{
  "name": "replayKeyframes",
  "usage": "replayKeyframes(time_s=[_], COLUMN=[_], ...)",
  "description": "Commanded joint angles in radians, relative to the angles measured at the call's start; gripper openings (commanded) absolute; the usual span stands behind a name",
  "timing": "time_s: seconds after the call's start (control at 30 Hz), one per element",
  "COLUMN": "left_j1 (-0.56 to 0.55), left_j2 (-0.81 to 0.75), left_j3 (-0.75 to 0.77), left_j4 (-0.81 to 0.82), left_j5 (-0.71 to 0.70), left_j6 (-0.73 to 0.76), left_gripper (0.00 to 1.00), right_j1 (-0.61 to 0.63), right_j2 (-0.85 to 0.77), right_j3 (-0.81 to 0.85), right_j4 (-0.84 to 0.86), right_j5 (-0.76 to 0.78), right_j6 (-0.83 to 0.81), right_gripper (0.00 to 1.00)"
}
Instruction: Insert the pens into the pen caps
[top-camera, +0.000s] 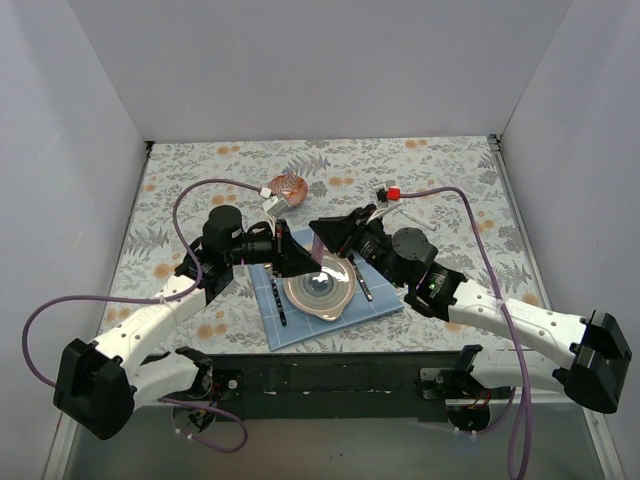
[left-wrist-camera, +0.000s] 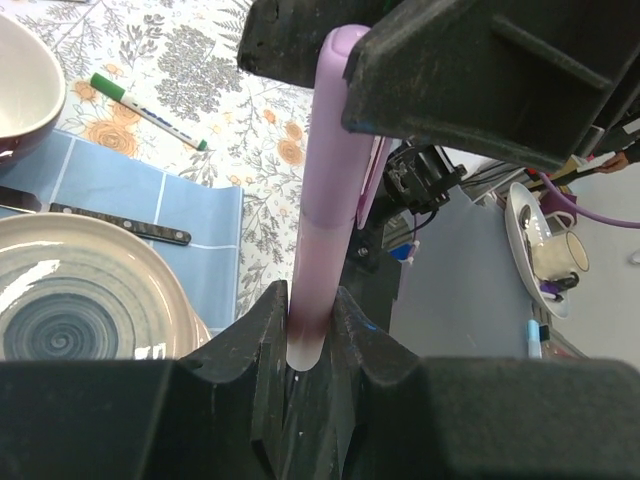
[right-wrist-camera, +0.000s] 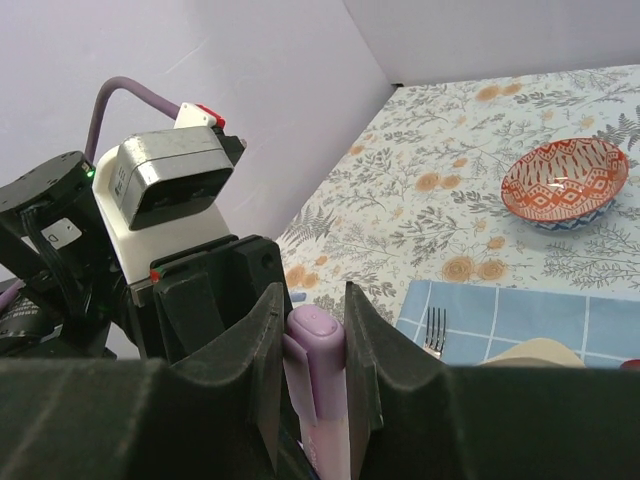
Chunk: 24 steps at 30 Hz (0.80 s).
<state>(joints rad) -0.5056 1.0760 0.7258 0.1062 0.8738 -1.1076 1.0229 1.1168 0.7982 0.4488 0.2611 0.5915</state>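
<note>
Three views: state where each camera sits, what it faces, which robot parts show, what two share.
Top external: above, behind the robot; looks down on the table; left arm and right arm show.
Left wrist: on its arm; faces the purple pen past the left gripper.
Right wrist: on its arm; faces the left wrist camera over the right gripper.
Shared: both wrist views show that pen.

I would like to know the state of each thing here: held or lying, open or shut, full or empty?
left hand: shut on purple pen
right hand: shut on purple pen
purple pen: off the table, gripped at both ends
green pen: lying loose, not held
plate: empty, on mat
knife: lying on mat beside plate
fork: lying on mat
bowl: upright, empty
</note>
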Motion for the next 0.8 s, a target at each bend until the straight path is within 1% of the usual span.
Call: replayKeyframes(time_s=[0.0,0.03,0.1,0.13,0.17,0.2,0.23,0.27,0.3,0.47,0.63,0.73,0.77], left_j1=[0.067,0.068,0.068,0.068,0.068,0.067,0.068,0.068,0.068,0.068,0.068,0.068,0.068], left_j2=[0.012,0.018,0.027,0.025,0.021,0.010,0.003,-0.005,-0.011,-0.059,-0.067,-0.059,-0.048], left_j3=[0.161,0.164,0.158,0.147,0.130,0.103,0.089,0.075,0.055,0.032,0.018,0.009,0.006], left_j4=[0.204,0.196,0.188,0.194,0.216,0.227,0.233,0.245,0.251,0.236,0.240,0.262,0.273], left_j5=[-0.225,-0.207,-0.120,-0.099,-0.084,-0.041,-0.026,-0.009,0.037,0.122,0.201,0.241,0.266], left_j6=[-0.026,-0.026,-0.021,-0.029,-0.038,-0.040,-0.041,-0.044,-0.047,-0.032,-0.034,-0.046,-0.063], left_gripper=[0.00,0.00,0.00,0.00,0.00,0.00,0.00,0.00,0.00,0.00,0.00,0.00,0.00], right_j1=[0.114,0.109,0.094,0.088,0.072,0.066,0.060,0.043,0.033,-0.021,-0.035,-0.035,-0.034], right_j2=[-0.006,-0.017,-0.041,-0.048,-0.051,-0.051,-0.049,-0.046,-0.043,-0.005,0.026,0.054,0.057], right_j3=[-0.091,-0.083,-0.018,0.014,0.072,0.103,0.127,0.148,0.183,0.246,0.246,0.242,0.242], right_j4=[-0.257,-0.260,-0.288,-0.294,-0.314,-0.321,-0.326,-0.332,-0.332,-0.320,-0.269,-0.243,-0.239], right_j5=[-0.165,-0.158,-0.148,-0.149,-0.142,-0.135,-0.131,-0.128,-0.128,-0.175,-0.201,-0.215,-0.226], right_j6=[0.060,0.056,0.027,0.013,-0.016,-0.030,-0.042,-0.062,-0.068,-0.096,-0.104,-0.098,-0.098], right_gripper=[0.01,0.01,0.01,0.01,0.19,0.30,0.37,0.48,0.51,0.59,0.59,0.57,0.51])
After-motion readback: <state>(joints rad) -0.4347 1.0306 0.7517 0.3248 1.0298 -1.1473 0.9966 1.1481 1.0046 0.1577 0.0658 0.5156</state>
